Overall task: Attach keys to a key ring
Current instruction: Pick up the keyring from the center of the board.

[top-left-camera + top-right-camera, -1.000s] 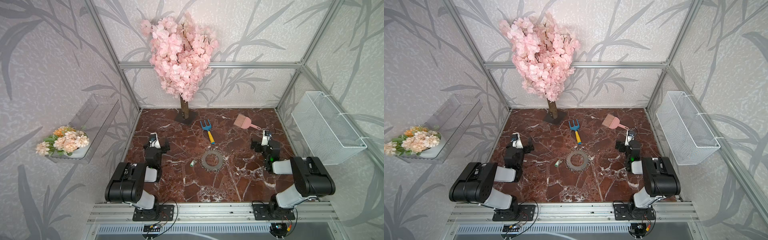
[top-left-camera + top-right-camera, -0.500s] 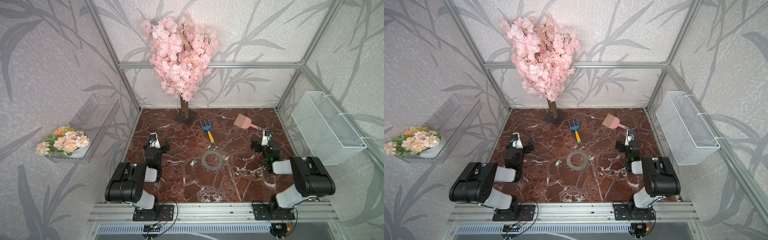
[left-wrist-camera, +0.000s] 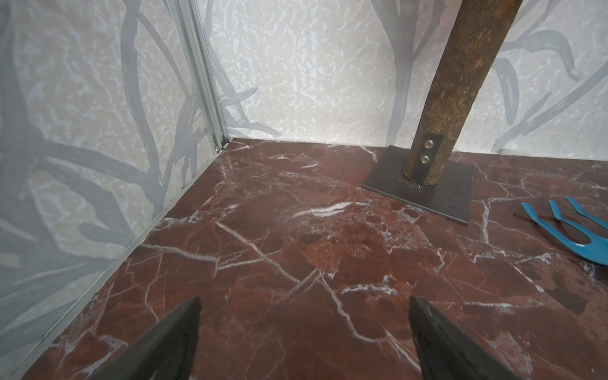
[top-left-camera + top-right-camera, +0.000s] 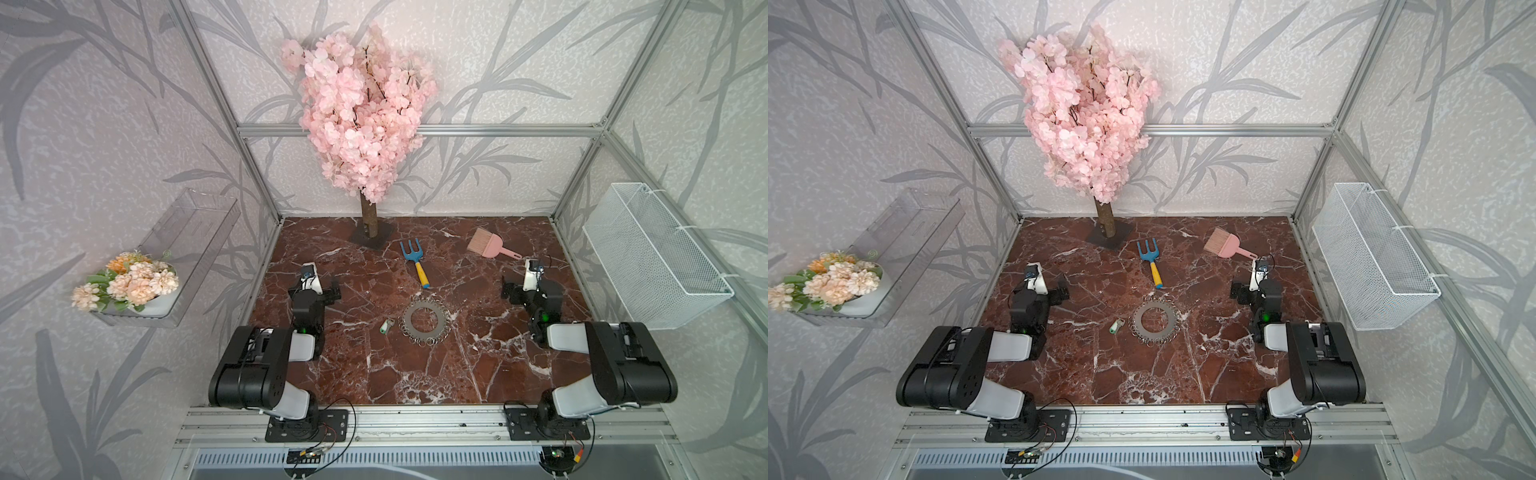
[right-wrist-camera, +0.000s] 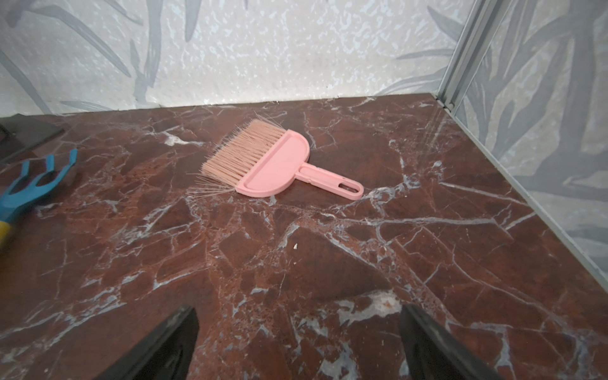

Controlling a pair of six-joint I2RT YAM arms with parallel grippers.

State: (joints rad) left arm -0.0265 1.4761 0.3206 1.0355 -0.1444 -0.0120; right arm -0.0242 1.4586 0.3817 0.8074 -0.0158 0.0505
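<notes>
Key [image 4: 386, 325] just beside key ring [image 4: 407, 322], central, well apart from walls [image 4: 478, 187]

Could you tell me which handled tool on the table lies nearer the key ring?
The blue fork with the yellow handle; its handle points at the key ring, while the pink brush lies farther back.

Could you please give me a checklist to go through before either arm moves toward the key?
1. The left pincer is open and empty: ok.
2. The right pincer is open and empty: ok.
3. The key lies uncovered on the table, beside the key ring: ok.
4. The key ring lies flat with nothing on it: ok.
5. The toy fork ends near the key ring, seemingly apart: ok.
6. The key's hole is reachable for threading: cannot tell.
</notes>
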